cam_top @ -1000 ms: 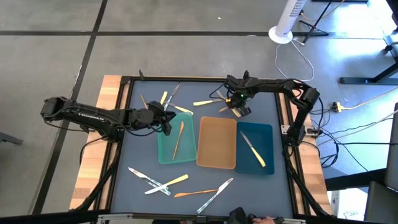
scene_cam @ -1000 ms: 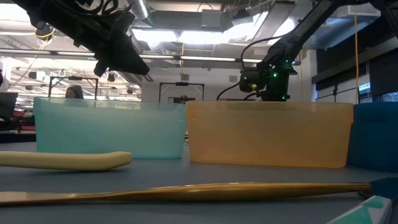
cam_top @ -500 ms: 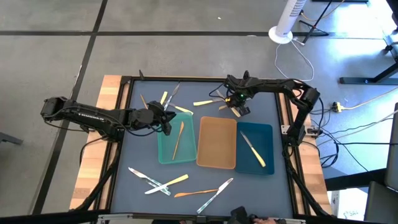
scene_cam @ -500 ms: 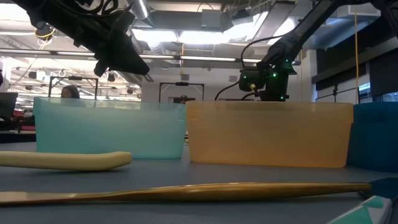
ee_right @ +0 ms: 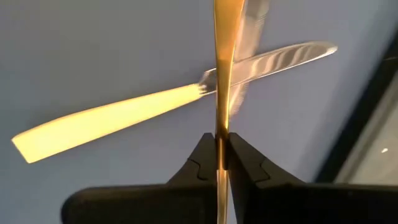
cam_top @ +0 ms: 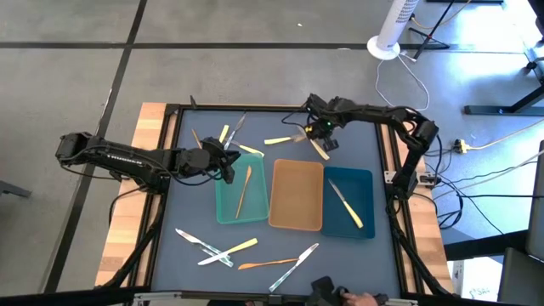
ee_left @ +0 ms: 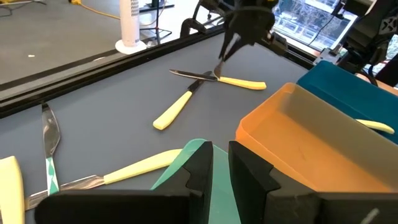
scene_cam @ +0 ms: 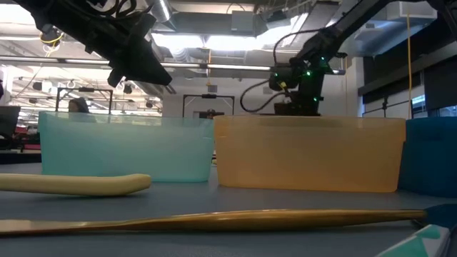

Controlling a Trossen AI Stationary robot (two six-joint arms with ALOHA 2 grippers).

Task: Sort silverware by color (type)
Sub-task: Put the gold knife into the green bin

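My right gripper [ee_right: 222,142] hovers over the table's far middle [cam_top: 321,134], shut on a slim gold utensil [ee_right: 224,62]. Below it, two yellow-handled utensils [ee_left: 241,82] [ee_left: 176,107] lie crossed on the mat. My left gripper [ee_left: 221,163] hangs above the teal tray's far-left corner [cam_top: 228,167], its fingers a little apart with nothing between them. One gold utensil [cam_top: 243,189] lies in the teal tray [cam_top: 223,204]. A yellow-handled one [cam_top: 347,204] lies in the dark-blue tray [cam_top: 367,183]. The tan tray [cam_top: 297,194] stands between the two. My right gripper pinches the gold utensil [ee_right: 221,127] between its two fingers, which come from above and point steeply down. The wrist view shows the utensil edge-on, running on past the fingertips. It hangs slanting below the gripper [ee_left: 225,55]. Whether its lower end touches the crossed utensils, I cannot tell.
More silverware lies at the far left of the mat [cam_top: 225,134] and along its near edge [cam_top: 212,248] [cam_top: 285,262]. A raised black frame [cam_top: 174,115] borders the table. A gold utensil [scene_cam: 214,220] and a yellow handle [scene_cam: 78,184] lie close before the low camera.
My right gripper has risen with the gold utensil and shifted a little toward the table's far edge, staying shut. The utensil has come up off the mat with it. My left arm has kept still.
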